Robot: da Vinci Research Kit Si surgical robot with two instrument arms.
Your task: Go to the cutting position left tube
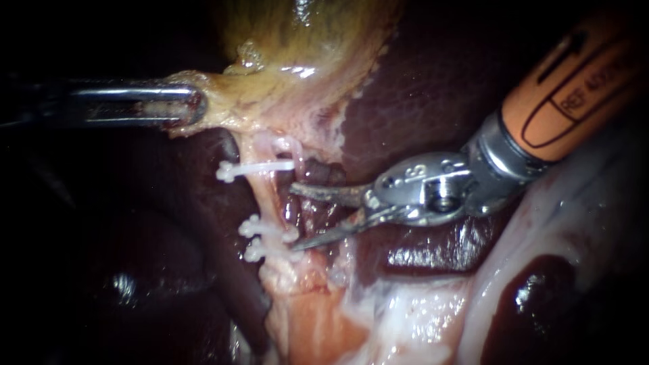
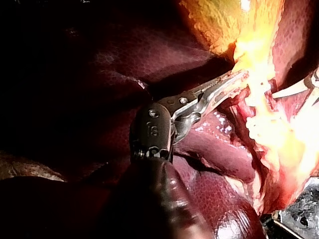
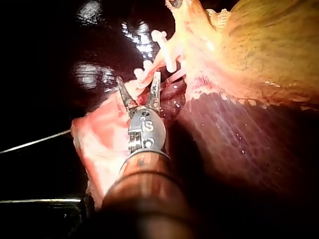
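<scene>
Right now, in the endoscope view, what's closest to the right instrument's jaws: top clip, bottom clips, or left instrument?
1. Bottom clips, at the lower jaw of the right instrument.
2. Top clip, just above the upper jaw.
3. Left instrument, far upper left, gripping the gallbladder.

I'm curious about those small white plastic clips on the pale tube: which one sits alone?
The uppermost white plastic clip, nearest the yellow gallbladder; the other two clips lie paired lower on the pale tube.
</scene>
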